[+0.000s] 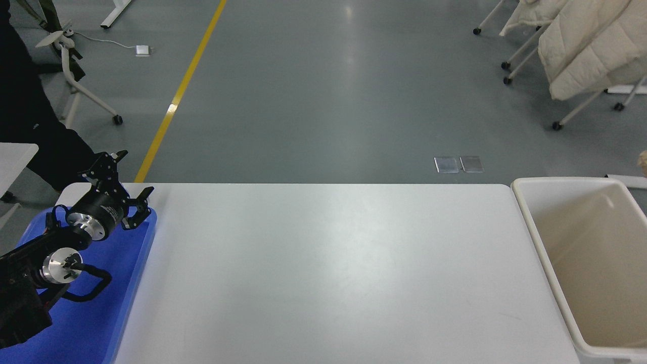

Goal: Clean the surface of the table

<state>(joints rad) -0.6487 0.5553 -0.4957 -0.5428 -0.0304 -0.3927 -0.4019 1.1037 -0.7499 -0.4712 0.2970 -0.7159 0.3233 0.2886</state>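
Observation:
The white table surface lies bare across the middle of the head view, with nothing resting on it. My left gripper is parked at the lower left over the blue tray, open and empty. My right arm and gripper are out of view. Only a small tan sliver shows at the right edge, above the bin; I cannot tell what it is.
A cream rectangular bin stands against the table's right end; the part of it in view is empty. A person in dark clothes stands at the far left beyond the table. Racks with cream coats stand at the upper right.

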